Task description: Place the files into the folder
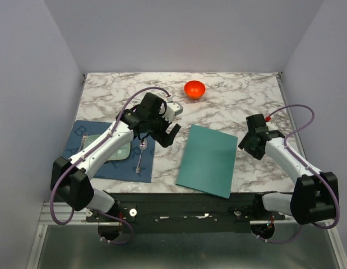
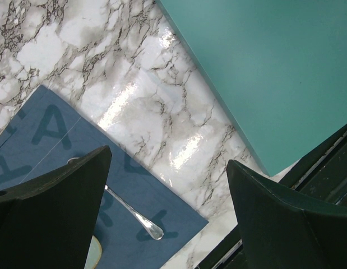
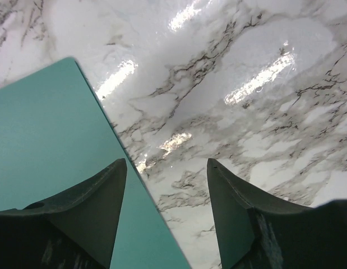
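Note:
The teal-green folder (image 1: 207,161) lies flat and closed at the middle of the marble table, also seen in the left wrist view (image 2: 263,67) and the right wrist view (image 3: 44,145). The files are out of view. My left gripper (image 1: 170,133) (image 2: 169,157) hangs open above bare marble between the blue mat and the folder's left edge, holding nothing. My right gripper (image 1: 243,144) (image 3: 166,161) is open over the folder's right edge. Its left finger (image 3: 89,207) is over the teal cover and its right finger (image 3: 240,213) is over marble. Nothing sits between its jaws.
A dark blue cloth mat (image 1: 83,131) (image 2: 50,140) lies at the left with a pale mint plate (image 1: 109,150) and a metal spoon (image 1: 141,154) (image 2: 137,216) on it. An orange bowl (image 1: 194,88) stands at the back centre. The black rail (image 1: 190,204) runs along the near edge.

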You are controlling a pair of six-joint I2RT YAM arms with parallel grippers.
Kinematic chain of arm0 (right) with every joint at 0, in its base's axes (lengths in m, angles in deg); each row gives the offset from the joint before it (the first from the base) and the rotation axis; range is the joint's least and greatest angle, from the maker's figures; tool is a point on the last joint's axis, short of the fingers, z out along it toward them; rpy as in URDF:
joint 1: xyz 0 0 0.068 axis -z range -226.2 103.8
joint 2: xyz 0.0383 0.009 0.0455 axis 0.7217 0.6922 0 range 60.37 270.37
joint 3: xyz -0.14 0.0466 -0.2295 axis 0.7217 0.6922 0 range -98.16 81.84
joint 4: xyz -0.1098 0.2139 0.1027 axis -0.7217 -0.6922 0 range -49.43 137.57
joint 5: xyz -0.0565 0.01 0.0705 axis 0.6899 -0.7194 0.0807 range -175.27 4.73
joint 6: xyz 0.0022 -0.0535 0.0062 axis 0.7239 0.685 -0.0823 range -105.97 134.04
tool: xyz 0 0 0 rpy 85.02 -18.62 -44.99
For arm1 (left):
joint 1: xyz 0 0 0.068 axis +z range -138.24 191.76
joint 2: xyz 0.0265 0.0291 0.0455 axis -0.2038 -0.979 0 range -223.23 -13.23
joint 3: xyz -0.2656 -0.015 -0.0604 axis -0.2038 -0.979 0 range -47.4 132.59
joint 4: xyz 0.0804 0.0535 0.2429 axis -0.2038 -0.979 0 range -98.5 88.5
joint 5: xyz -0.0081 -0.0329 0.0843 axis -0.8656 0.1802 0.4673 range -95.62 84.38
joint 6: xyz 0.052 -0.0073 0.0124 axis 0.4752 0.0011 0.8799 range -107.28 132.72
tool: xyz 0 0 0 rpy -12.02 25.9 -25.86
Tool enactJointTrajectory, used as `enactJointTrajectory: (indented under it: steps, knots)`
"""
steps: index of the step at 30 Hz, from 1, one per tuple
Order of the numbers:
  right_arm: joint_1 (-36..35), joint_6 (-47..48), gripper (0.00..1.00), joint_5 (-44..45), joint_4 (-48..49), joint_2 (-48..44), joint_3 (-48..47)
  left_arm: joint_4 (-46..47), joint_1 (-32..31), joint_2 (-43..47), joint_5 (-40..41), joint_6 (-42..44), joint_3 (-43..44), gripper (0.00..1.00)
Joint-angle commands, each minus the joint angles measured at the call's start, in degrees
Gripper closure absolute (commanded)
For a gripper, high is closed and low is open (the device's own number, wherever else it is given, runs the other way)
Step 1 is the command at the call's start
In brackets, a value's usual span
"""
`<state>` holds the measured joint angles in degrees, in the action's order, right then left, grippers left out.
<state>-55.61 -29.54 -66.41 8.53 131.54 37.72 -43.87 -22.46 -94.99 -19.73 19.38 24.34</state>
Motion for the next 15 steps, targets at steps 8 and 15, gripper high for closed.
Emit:
enactJointTrajectory:
  steps: [8, 15]
  knots:
    - [0.01, 0.15, 0.38, -9.44, 6.17, 8.09, 2.28, 0.80, 0.91, 2.21, 0.93, 0.90, -0.64, 0.01]
    - [-2.45, -0.46, 0.41, -10.50, 8.99, 13.89, 1.23, 0.97, 1.61, 2.22, 0.93, 0.90, -0.99, 0.01]
